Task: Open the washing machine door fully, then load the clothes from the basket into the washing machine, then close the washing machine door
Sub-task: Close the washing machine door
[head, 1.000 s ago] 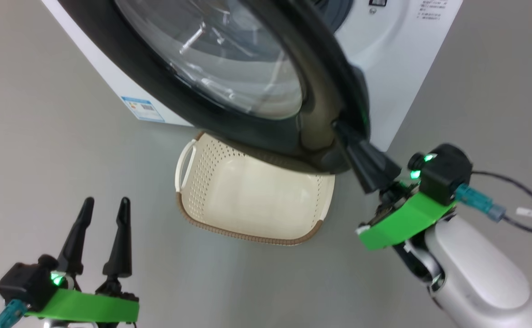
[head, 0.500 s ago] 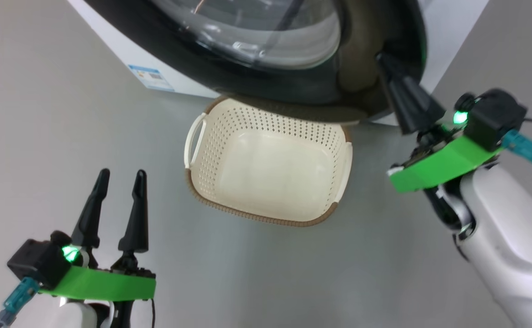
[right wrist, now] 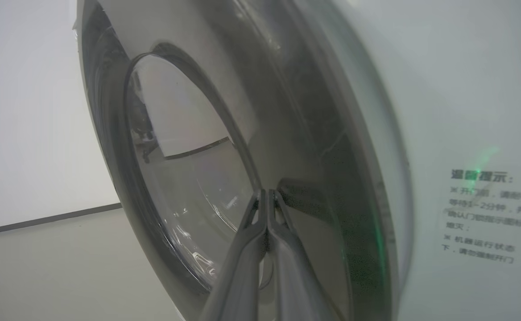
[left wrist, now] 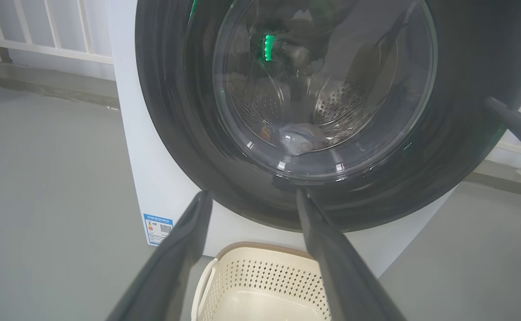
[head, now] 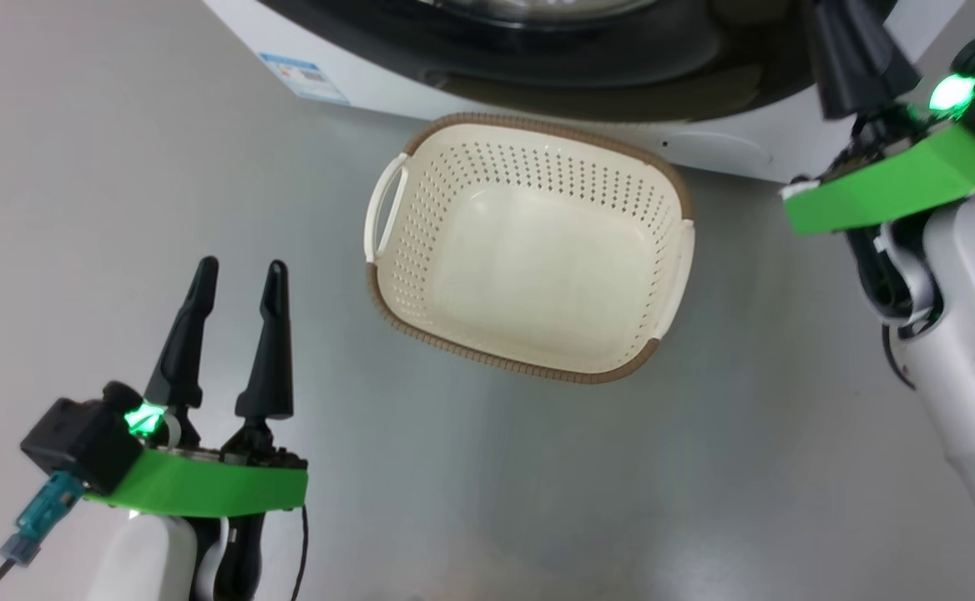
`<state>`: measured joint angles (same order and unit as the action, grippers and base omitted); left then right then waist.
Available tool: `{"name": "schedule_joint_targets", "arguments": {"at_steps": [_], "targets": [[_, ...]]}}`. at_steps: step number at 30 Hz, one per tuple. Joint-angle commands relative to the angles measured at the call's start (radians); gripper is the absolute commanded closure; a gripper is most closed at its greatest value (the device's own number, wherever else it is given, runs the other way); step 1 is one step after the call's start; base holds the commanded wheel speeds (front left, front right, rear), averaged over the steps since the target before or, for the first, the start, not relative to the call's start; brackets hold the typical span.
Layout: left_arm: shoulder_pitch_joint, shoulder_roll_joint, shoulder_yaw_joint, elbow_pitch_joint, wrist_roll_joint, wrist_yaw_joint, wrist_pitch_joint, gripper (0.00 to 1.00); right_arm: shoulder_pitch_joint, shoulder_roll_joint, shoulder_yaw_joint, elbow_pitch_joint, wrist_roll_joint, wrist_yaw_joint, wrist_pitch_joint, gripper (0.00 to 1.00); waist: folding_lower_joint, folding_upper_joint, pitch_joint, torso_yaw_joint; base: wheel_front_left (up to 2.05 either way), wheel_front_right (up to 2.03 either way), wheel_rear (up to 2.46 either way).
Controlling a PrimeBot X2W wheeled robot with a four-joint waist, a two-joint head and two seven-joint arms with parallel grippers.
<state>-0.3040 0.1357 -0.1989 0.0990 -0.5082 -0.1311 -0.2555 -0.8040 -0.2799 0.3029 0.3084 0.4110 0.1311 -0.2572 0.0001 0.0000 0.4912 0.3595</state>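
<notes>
The washing machine door [left wrist: 175, 111], a black rim around a glass bowl, lies against or very near the white washing machine [left wrist: 153, 178]; I cannot tell whether it is latched. Through the glass, light-blue clothes [left wrist: 297, 137] lie in the steel drum. The cream basket [head: 529, 267] stands empty on the floor in front. My right gripper [right wrist: 267, 192] is shut, its tips touching the door's black rim [right wrist: 323, 133]; its fingers [head: 859, 50] run off the head view's top edge. My left gripper [head: 239, 267] hangs open and empty, left of the basket.
The grey floor [head: 538, 484] surrounds the basket. A small blue label [head: 304, 68] marks the machine's lower corner. A white railing [left wrist: 42, 44] stands behind the machine's left side. Printed text [right wrist: 488, 218] sits on the white front beside the door.
The door has swung from over the basket back toward the machine, my shut right gripper following on its rim. The head camera has shifted too. The left gripper has stayed open.
</notes>
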Motion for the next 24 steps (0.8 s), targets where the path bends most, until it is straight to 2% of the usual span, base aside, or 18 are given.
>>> {"name": "schedule_joint_targets", "arguments": {"at_steps": [1, 14, 24], "targets": [[-0.021, 0.02, 0.03, -0.03, 0.011, 0.0, -0.006, 0.0, -0.019, 0.011, -0.007, -0.011, -0.014, 0.0, -0.005, 1.0, -0.0001, 0.0, 0.023, 0.019, 0.0, 0.0, 0.0], [-0.061, 0.006, 0.015, -0.029, 0.006, 0.0, -0.006, 0.0, -0.117, 0.039, -0.096, 0.032, -0.047, 0.0, -0.005, 1.0, -0.0001, 0.0, 0.071, 0.039, 0.0, 0.0, 0.0], [-0.064, 0.014, 0.018, -0.005, 0.003, 0.0, -0.006, 0.0, -0.075, 0.054, -0.058, 0.034, -0.047, 0.0, -0.005, 1.0, -0.0001, 0.0, 0.042, 0.025, 0.0, 0.0, 0.0]]}}
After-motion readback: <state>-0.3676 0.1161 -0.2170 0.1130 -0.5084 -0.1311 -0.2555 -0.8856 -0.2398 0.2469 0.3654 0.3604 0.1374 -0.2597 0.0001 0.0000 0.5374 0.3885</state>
